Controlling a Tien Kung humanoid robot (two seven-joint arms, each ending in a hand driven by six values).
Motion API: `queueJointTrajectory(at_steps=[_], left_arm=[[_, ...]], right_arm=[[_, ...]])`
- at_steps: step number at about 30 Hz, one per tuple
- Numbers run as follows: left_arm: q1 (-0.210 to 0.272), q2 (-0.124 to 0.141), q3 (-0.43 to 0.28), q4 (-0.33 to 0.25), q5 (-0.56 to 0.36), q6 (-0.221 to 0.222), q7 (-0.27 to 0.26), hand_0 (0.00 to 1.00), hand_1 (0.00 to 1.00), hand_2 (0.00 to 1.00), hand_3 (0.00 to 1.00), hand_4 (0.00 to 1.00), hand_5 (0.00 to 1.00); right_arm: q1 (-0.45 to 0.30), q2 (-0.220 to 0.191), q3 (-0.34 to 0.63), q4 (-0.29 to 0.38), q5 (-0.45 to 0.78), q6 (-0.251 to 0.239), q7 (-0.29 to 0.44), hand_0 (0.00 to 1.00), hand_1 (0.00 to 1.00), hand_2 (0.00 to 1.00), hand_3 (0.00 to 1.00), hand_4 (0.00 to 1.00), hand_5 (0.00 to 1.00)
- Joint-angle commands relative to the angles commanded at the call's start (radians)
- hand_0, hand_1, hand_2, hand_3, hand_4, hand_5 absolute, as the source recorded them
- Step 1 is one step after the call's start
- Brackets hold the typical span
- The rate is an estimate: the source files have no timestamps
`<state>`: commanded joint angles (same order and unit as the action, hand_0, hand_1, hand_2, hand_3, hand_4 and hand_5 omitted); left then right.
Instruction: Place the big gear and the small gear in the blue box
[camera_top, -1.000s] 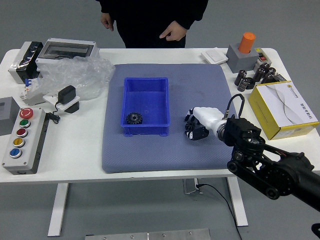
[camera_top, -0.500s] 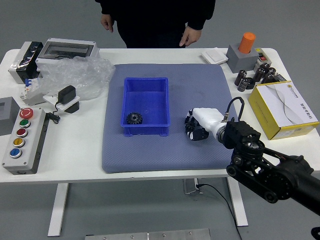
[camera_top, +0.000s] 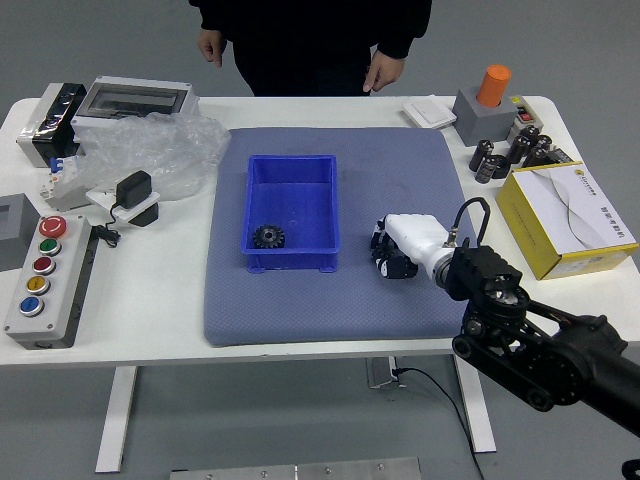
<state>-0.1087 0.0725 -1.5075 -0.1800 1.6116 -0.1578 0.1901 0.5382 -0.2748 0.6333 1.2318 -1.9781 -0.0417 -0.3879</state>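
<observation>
One dark toothed gear (camera_top: 268, 236) lies in the blue box (camera_top: 291, 260), in its near left corner; whether it is the big or the small one I cannot tell. My right hand (camera_top: 393, 256), black with a white back, is low over the blue-grey mat, a short way right of the box and not touching it. What lies under this hand is hidden, and a second gear cannot be made out. My left hand is out of view.
A person stands at the far edge, both hands hanging low by the table. Button panel (camera_top: 45, 283), black-and-white device (camera_top: 134, 197) and plastic wrap (camera_top: 170, 150) are left. Yellow box (camera_top: 568, 220), dark cylinders (camera_top: 486, 161) and grey block with orange cylinder (camera_top: 493, 86) are right.
The person's hand on the picture's right has moved right and dropped to the table's far edge. My right hand has shifted only slightly; its forearm has moved a little left and down.
</observation>
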Motion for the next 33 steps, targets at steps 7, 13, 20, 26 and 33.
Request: queueJointTrajectory(at_steps=[7, 13, 20, 26, 33], left_arm=[[0.000, 0.001, 0.001, 0.000, 0.000, 0.001, -0.001, 0.727, 0.677, 0.687, 0.690, 0.420, 0.009], [-0.001, 0.001, 0.001, 0.000, 0.001, 0.001, -0.001, 0.727, 0.676, 0.685, 0.687, 0.422, 0.010], [-0.001, 0.001, 0.001, 0.000, 0.000, 0.001, -0.001, 0.726, 0.675, 0.682, 0.686, 0.422, 0.012], [-0.002, 0.002, -0.001, 0.000, 0.000, 0.001, -0.001, 0.725, 0.675, 0.683, 0.686, 0.424, 0.014], [-0.004, 0.003, -0.002, 0.000, 0.000, 0.000, 0.000, 0.725, 0.675, 0.684, 0.687, 0.425, 0.013]], right_arm=[[-0.004, 0.001, 0.004, 0.001, -0.003, -0.011, 0.005, 0.705, 0.518, 0.511, 0.537, 0.521, 0.116], [-0.005, 0.000, 0.012, 0.003, -0.008, -0.018, 0.008, 0.704, 0.518, 0.506, 0.535, 0.518, 0.082], [-0.001, -0.004, 0.021, 0.008, -0.010, -0.018, 0.006, 0.700, 0.518, 0.502, 0.531, 0.516, 0.021], [0.012, -0.011, 0.031, 0.013, -0.010, -0.012, 0.003, 0.700, 0.518, 0.501, 0.529, 0.529, 0.007], [0.048, -0.026, 0.052, 0.025, -0.016, 0.000, -0.006, 0.697, 0.517, 0.497, 0.527, 0.540, 0.002]])
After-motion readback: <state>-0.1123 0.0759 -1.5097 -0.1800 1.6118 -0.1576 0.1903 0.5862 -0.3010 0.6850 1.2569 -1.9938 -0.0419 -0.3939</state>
